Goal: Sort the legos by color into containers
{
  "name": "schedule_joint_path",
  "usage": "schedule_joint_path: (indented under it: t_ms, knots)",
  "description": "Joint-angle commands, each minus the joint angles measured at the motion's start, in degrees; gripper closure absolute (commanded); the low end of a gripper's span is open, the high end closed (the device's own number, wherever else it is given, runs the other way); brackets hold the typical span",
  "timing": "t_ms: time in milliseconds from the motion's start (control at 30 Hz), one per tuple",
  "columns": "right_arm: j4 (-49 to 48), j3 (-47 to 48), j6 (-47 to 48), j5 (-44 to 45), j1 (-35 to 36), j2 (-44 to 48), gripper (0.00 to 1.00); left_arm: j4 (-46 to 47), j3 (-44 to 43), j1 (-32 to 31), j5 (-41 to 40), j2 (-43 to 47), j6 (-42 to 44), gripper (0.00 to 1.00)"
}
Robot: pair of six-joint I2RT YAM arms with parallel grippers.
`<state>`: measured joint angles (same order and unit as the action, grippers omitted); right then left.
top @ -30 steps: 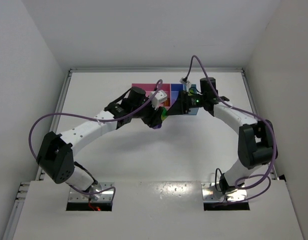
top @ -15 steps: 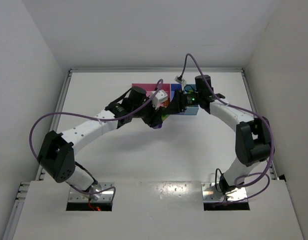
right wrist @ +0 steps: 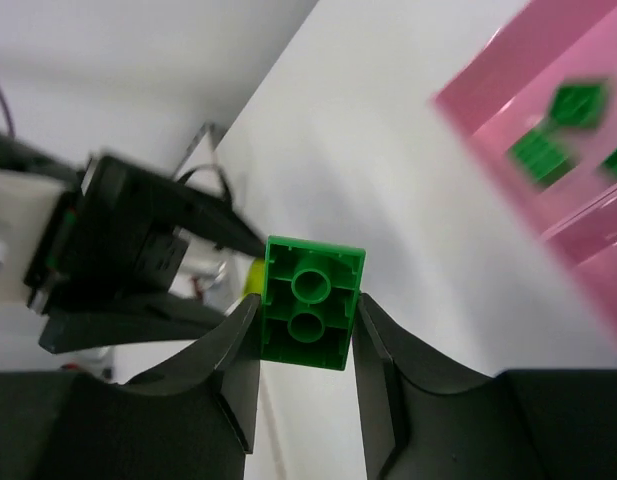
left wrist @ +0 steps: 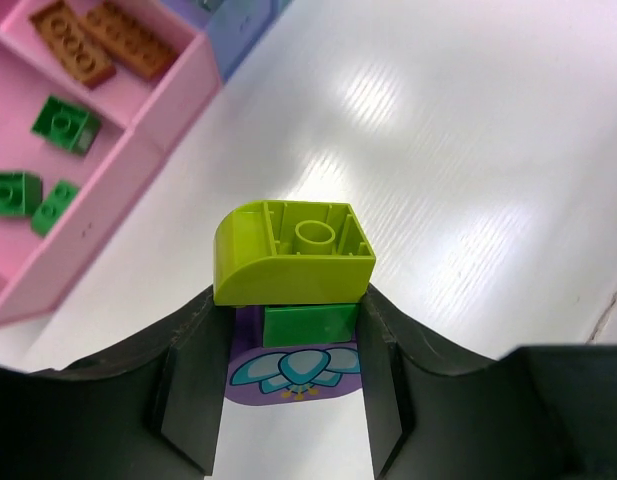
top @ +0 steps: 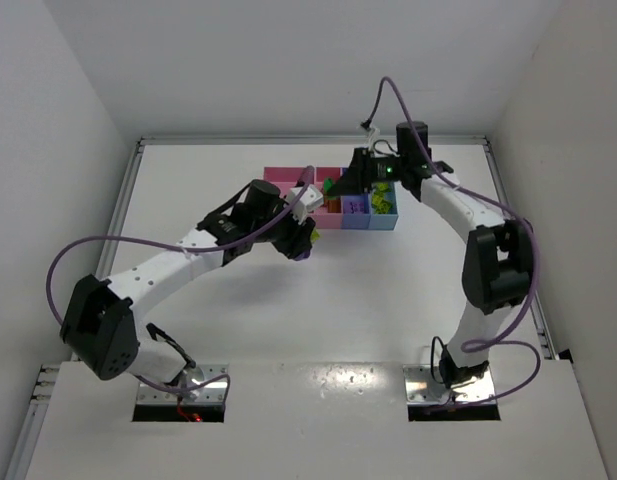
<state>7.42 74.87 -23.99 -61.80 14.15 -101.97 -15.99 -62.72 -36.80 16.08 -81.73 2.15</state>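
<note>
Risk: left gripper (left wrist: 293,400) pinches lime-green-purple stack (left wrist: 293,250), pink tray (left wrist: 118,215) at 10 o'clock, and dropped whole it mixes colours; right gripper (right wrist: 306,335) pinches green two-stud brick (right wrist: 310,295) over tray (right wrist: 598,290).

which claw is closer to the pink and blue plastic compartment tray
Right. The right claw, gripping a dark green plastic brick, is above the tray. The left claw, holding stacked lime, green and purple bricks, is over the table off its near edge.
</note>
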Motion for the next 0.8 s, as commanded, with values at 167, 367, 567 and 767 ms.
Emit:
schedule_joint_path:
  t_ms: [167,367,567,767]
  knots:
    - [-5.2,23.3,-2.9,5.1,-0.3,-15.3,1.0,-4.0,4.8,5.5,0.1,8.9,2.6,0.93]
    - [-2.0,32.2,-2.9,10.1,3.3,-23.6,1.0,-4.5,3.7,10.2,1.2,9.6,1.5,0.93]
    - [-0.1,38.7,-2.9,13.6,5.9,-30.2,0.99,-4.5,2.1,14.3,2.6,8.5,-0.2,0.93]
    - [3.3,42.6,-1.6,18.1,6.9,-33.9,0.54,-4.5,0.9,16.5,4.3,8.5,-0.7,0.93]
